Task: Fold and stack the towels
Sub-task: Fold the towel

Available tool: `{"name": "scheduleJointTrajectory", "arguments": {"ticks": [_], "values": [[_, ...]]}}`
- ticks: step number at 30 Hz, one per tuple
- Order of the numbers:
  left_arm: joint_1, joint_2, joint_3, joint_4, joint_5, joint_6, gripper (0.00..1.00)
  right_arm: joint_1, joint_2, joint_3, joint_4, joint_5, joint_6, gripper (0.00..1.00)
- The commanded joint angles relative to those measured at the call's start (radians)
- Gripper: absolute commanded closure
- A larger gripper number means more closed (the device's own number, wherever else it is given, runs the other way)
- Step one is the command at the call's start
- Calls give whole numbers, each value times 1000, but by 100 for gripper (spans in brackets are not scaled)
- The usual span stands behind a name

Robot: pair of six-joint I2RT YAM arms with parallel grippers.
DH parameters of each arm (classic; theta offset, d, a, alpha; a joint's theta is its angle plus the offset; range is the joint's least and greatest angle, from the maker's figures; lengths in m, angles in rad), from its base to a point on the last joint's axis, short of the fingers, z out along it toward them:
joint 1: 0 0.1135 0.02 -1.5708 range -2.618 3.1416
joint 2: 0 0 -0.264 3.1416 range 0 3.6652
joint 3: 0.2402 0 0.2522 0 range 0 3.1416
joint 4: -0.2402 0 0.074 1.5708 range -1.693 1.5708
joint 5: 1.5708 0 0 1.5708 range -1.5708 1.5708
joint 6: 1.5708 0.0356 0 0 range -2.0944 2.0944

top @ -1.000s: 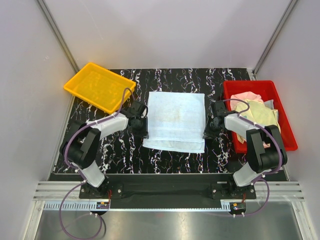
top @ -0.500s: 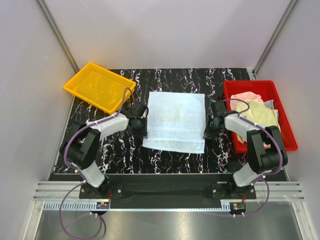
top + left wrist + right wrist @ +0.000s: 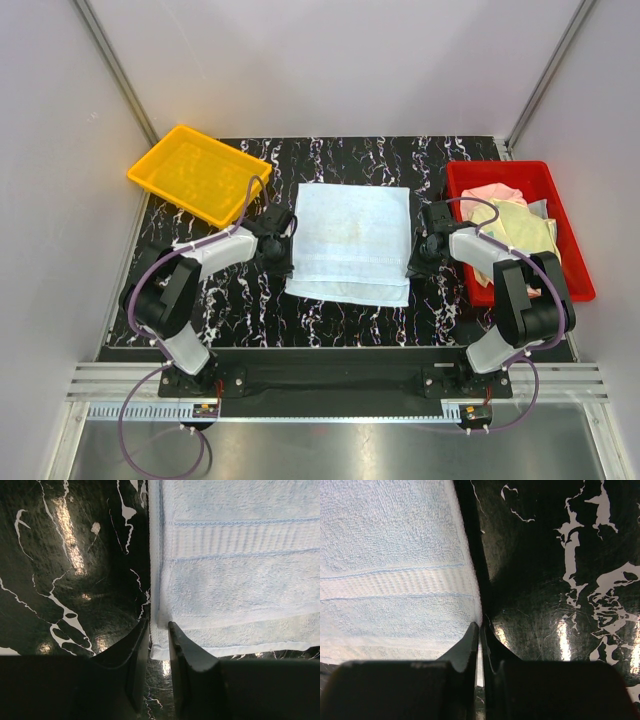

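A light blue towel (image 3: pixel 350 240) lies flat mid-table (image 3: pixel 235 300). The left gripper (image 3: pixel 157 625) is slightly open around its left edge near the near corner, and the right gripper (image 3: pixel 480 626) is closed almost tight on its right edge. A pink towel (image 3: pixel 492 193) and a yellow towel (image 3: pixel 525 232) sit heaped in the red tray (image 3: pixel 500 168) at right.

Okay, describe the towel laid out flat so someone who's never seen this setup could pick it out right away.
On the black marbled table, a yellow tray sits far left and a red tray right. The light blue towel lies in the middle between them. Unlike the pink towel and pale yellow towel bunched in the red tray, it is spread flat.
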Motion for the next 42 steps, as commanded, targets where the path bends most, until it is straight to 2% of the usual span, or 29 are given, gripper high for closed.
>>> {"name": "scheduleJointTrajectory", "arguments": {"ticks": [1,7,14,19,25,27,29,30,31,32,33,36,37,38,39,42], "values": [[-11,8,28,32,-3,-2,74,14,-21,0,6,7,-14,92],[-14,13,37,23,-10,-2,83,14,-19,0,7,7,-18,92],[-21,21,52,18,-8,-3,100,15,-25,6,-3,12,-20,83],[-26,25,64,7,-10,-5,100,15,-31,14,-12,19,-21,82],[-32,7,86,-23,-33,-8,100,17,-34,20,-19,22,-20,91],[-35,-4,91,-26,-34,-13,100,15,-39,20,-20,13,-21,99],[-35,-13,97,-36,-39,-14,100,18,-37,23,-23,13,-20,100],[-38,-15,100,-37,-37,-14,100,20,-39,25,-25,15,-20,99],[-37,-16,103,-43,-37,-13,100,20,-41,31,-29,13,-18,94],[-40,-22,107,-45,-37,-13,100,21,-42,32,-32,15,-18,83],[-40,-24,109,-45,-36,-14,100,21,-44,32,-34,15,-17,80],[-41,-22,109,-48,-39,-11,100,23,-48,38,-39,10,-15,77],[-41,-21,107,-48,-40,-8,99,24,-48,40,-39,9,-14,77],[-40,-21,104,-45,-37,-8,91,24,-48,40,-39,4,-12,78],[-40,-19,100,-45,-39,-5,80,26,-48,40,-37,2,-14,84],[-41,-12,89,-39,-39,-3,72,29,-50,40,-37,-1,-12,92]]}}
